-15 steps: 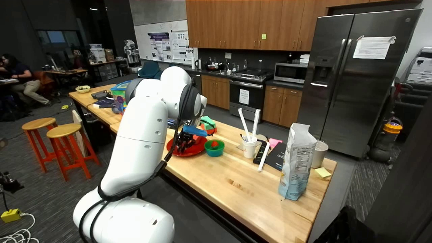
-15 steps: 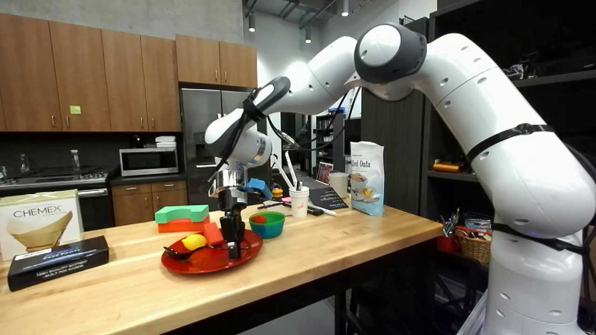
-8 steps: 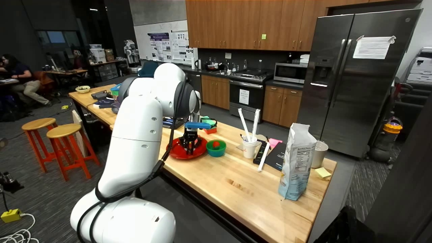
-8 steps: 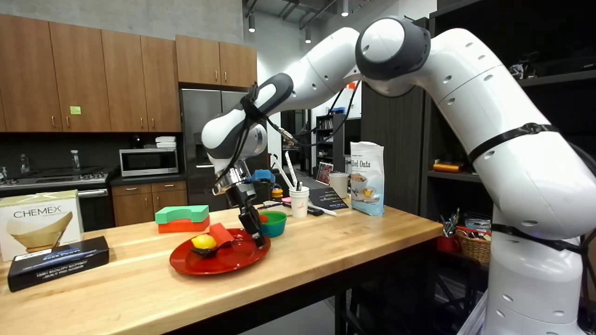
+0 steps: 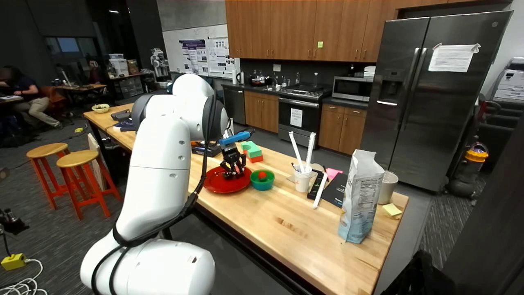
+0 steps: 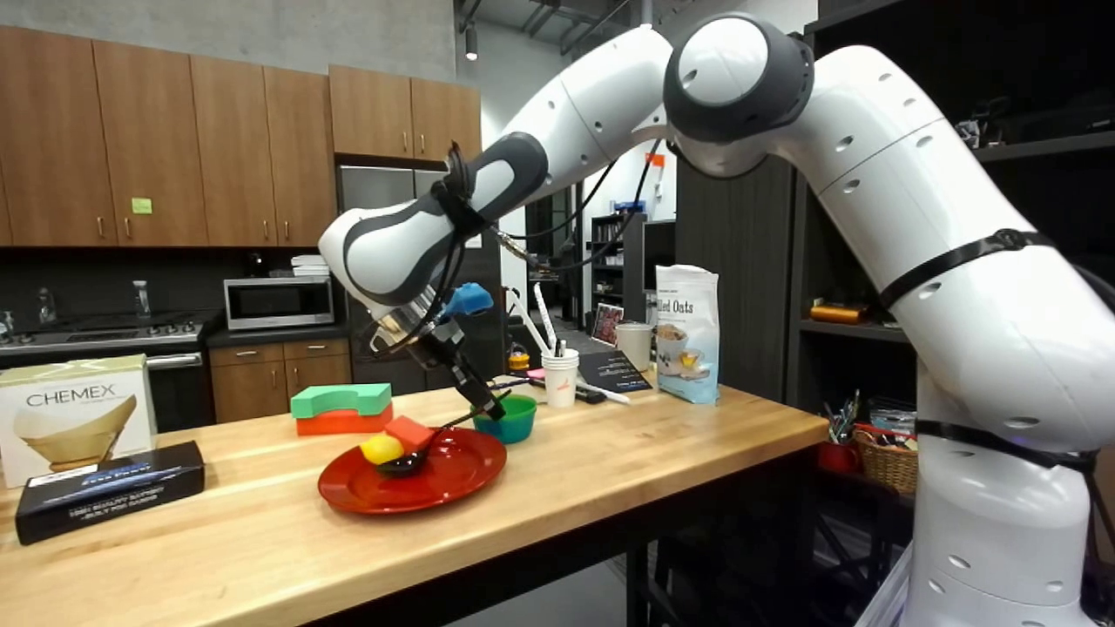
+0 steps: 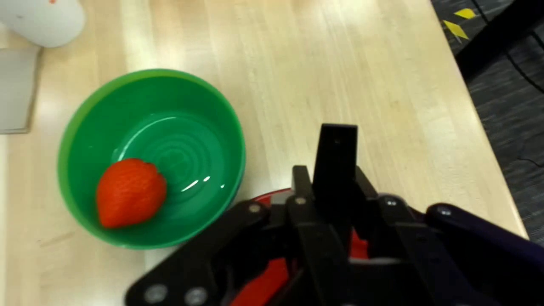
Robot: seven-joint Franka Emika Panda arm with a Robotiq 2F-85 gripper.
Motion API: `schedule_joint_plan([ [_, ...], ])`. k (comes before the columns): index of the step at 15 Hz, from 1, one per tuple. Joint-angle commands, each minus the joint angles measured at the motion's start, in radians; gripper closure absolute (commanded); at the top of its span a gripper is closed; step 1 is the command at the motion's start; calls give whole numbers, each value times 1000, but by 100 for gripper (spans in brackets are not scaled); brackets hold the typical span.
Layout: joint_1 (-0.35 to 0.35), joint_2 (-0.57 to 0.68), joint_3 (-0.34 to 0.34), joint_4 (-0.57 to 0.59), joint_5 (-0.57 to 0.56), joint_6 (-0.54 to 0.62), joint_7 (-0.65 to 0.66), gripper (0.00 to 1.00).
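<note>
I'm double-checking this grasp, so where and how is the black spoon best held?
Probably take the black spoon by the upper part of its handle, coming from above, with the fingers on either side, where they grip it now. The handle is slim and tilts up off the red plate, while the scoop lies low, close by the lemon and red block.

Arm (image 6: 906, 165) was glossy white with dark-grey joint rings (image 6: 739, 119) and black cables (image 5: 191, 203); gripper (image 7: 332, 176), bottom of wrist view, black with silver screws (image 7: 156, 293).
</note>
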Motion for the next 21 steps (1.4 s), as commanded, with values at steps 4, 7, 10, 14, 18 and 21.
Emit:
schedule_joint_plan([
  [4,7,-43,-11,-51,-137,220,38,94],
  [7,-12,-55,-3,-75,-102,289,17,94],
  [10,-18,-66,1,-96,-77,324,4,94],
  [14,-37,-86,15,-126,26,344,-27,94],
  [18,-47,-117,23,-150,162,233,-49,94],
  [21,-41,-140,18,-154,194,122,-27,94],
])
